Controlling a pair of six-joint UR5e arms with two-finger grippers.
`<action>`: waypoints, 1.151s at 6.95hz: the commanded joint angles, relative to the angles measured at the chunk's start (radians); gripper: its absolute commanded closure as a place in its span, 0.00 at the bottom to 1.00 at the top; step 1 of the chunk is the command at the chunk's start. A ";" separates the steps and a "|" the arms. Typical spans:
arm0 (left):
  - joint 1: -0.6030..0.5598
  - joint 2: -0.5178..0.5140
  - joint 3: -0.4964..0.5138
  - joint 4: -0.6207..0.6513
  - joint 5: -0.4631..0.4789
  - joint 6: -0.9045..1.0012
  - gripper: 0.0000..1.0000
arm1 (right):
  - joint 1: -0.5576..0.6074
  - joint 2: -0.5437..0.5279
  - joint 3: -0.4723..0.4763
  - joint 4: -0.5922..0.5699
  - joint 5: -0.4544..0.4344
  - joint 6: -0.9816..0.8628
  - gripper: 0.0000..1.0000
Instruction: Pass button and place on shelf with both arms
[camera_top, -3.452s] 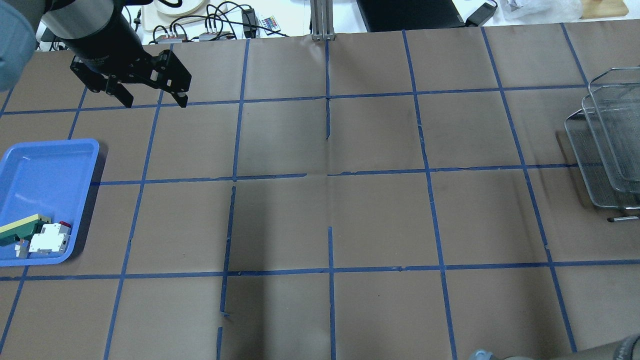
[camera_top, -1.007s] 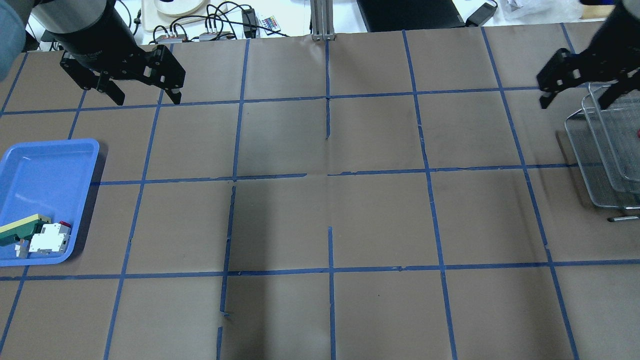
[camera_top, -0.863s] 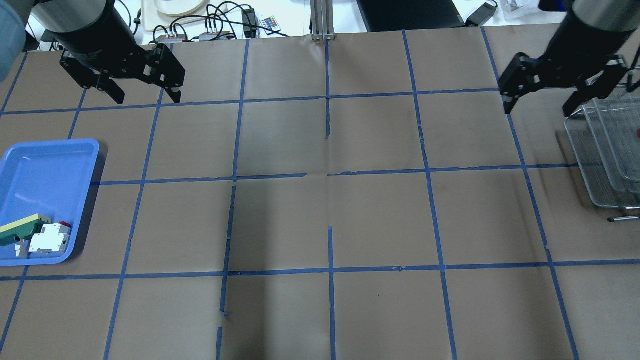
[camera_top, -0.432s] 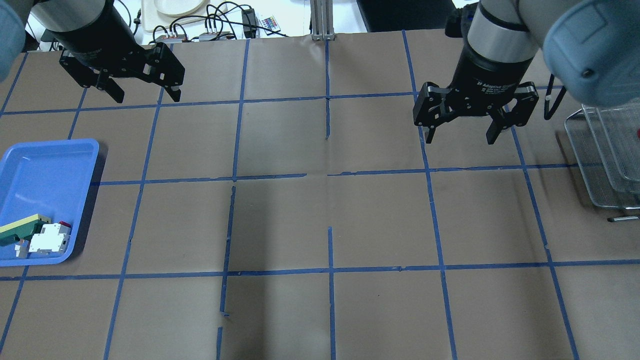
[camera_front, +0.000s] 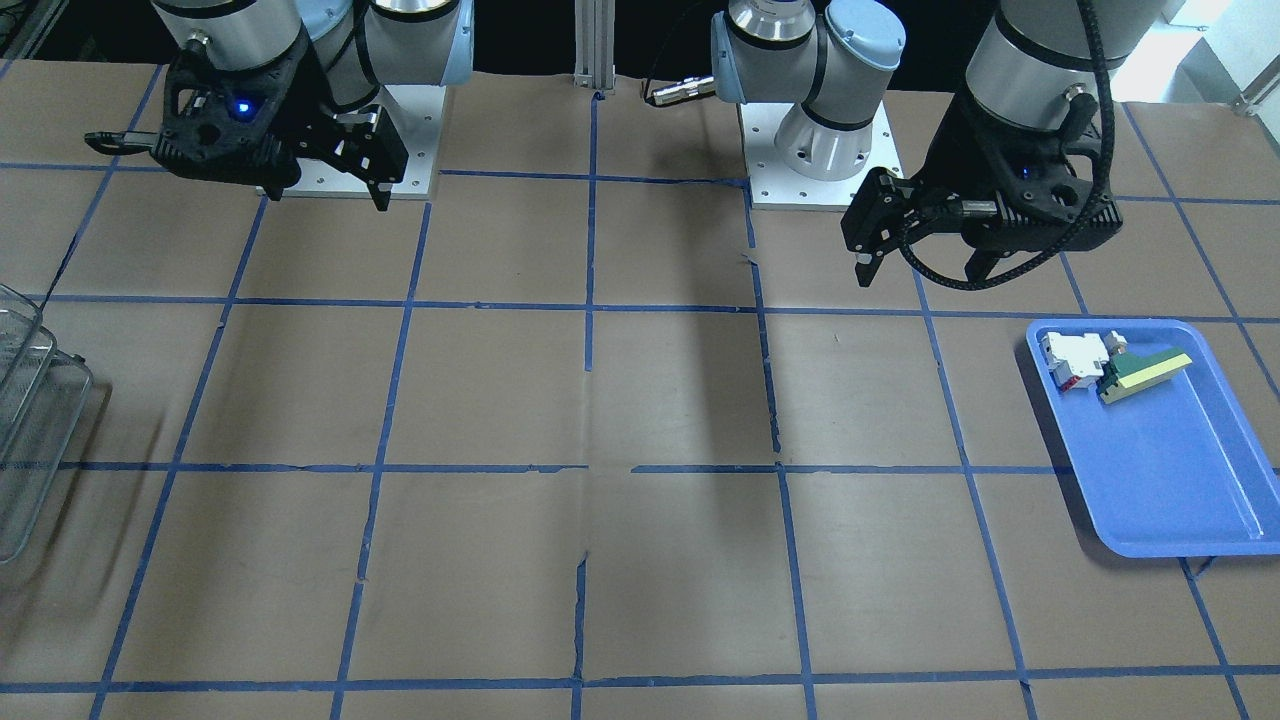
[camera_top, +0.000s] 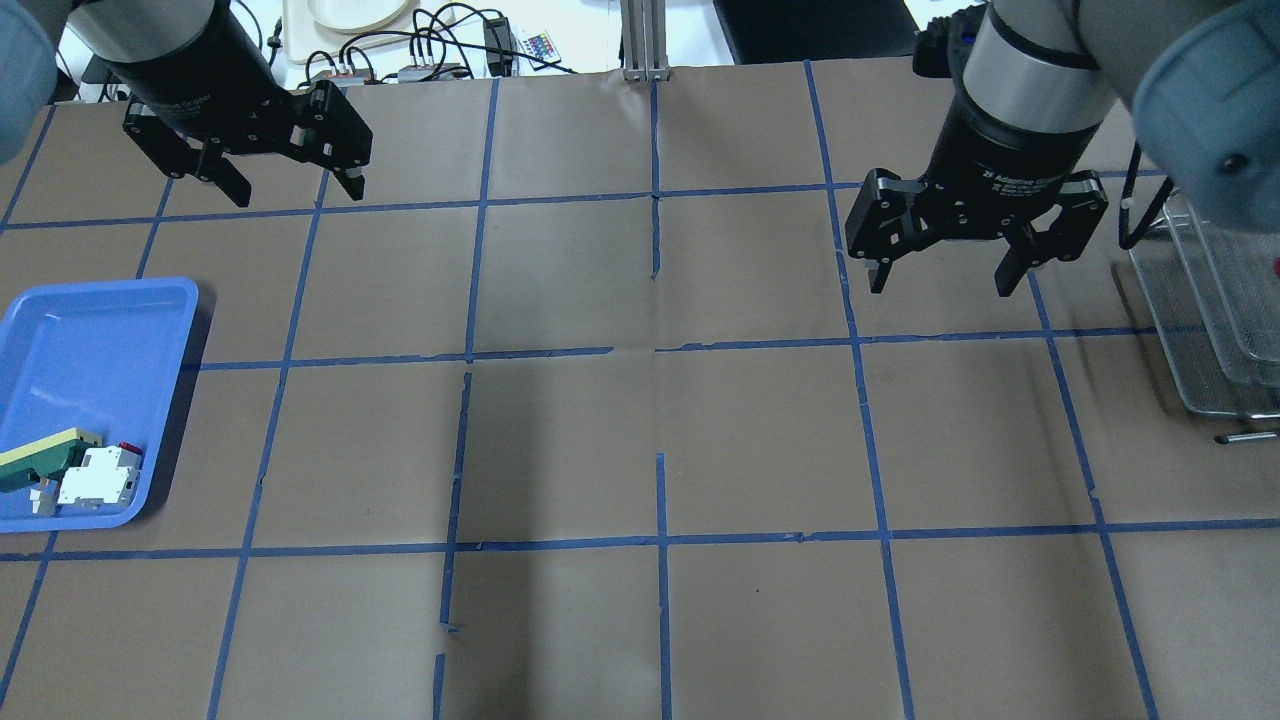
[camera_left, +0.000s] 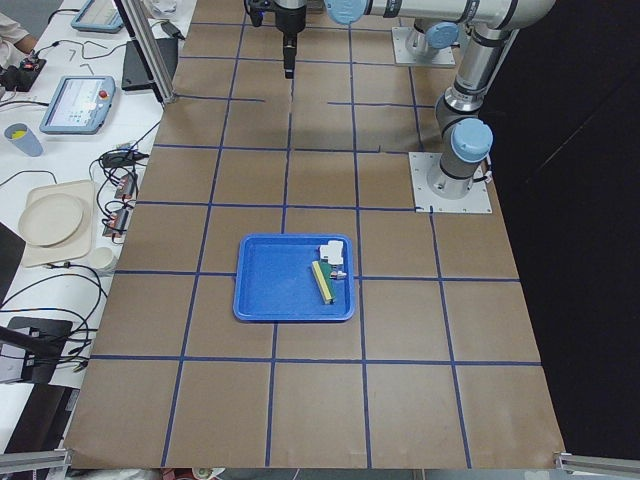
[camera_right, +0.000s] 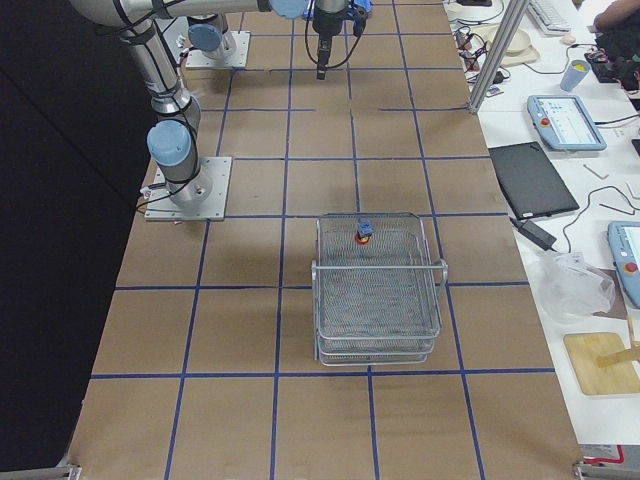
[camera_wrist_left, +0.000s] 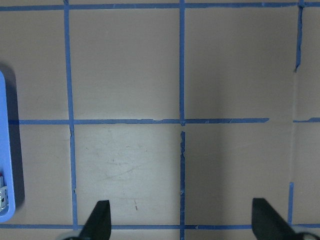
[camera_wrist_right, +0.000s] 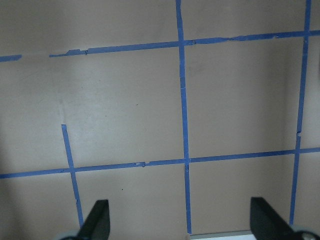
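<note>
Button (camera_right: 363, 231) in shelf (camera_right: 380, 300) — plain only in exterior right; left gripper (camera_top: 297, 197), right gripper (camera_top: 941, 288) spread wide.

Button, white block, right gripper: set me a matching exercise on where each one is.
1 button
2 white block
3 right gripper

A in the tray
B open, above the table
C in the shelf

Pairs: 1-C, 2-A, 3-B.

button (camera_right: 364, 231); red head; lying in top tier of shelf (camera_right: 380, 302)
</note>
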 joint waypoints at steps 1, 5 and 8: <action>-0.001 0.004 -0.002 0.001 0.006 -0.008 0.00 | -0.015 -0.036 0.049 -0.010 -0.006 0.002 0.00; -0.001 0.003 -0.002 0.001 0.004 -0.006 0.00 | -0.025 -0.037 0.048 -0.007 0.001 -0.009 0.00; -0.001 0.007 -0.003 0.000 0.004 -0.008 0.00 | -0.025 -0.039 0.048 -0.007 0.001 -0.012 0.00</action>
